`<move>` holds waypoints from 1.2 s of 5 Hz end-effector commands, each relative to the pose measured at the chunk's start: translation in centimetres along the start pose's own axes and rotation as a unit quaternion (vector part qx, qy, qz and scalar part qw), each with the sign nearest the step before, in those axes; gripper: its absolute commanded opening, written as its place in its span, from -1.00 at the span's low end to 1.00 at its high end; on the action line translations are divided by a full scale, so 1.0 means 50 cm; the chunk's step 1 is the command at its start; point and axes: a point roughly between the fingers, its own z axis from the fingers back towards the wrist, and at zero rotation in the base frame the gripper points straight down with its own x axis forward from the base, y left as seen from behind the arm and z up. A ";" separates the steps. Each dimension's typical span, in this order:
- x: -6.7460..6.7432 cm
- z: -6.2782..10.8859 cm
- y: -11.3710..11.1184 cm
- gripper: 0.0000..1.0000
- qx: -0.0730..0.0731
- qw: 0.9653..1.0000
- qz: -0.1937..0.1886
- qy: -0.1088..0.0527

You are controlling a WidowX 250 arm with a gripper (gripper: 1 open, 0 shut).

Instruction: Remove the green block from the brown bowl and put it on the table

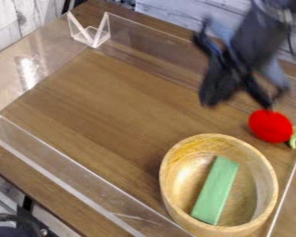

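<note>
No readable text, labels, brands or numbers anywhere.

Green block (pixel 217 189) flat inside brown bowl (pixel 176 163)

1 bowl (pixel 177 163), 1 block (pixel 217 189), maybe 1 toy (pixel 272 125).

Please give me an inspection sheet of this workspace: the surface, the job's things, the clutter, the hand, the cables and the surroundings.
Surface: dark-brown wood-grain table with clear acrylic edging walls.
Job's things: flat light-green rectangular block lies inside the round light-brown wooden bowl, not on the table.
Clutter: red round toy with a green stem, right of the bowl's far side; small clear acrylic stand at the far corner.
Hand: black hand, blurred, raised above the table beyond the bowl, open, holding nothing.
Cables: a dark one at the bottom-left corner of the view.
Surroundings: pale boards at far left; otherwise unclear.
</note>
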 end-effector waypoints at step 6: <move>0.014 -0.051 -0.088 -1.00 0.001 0.995 0.060 -0.074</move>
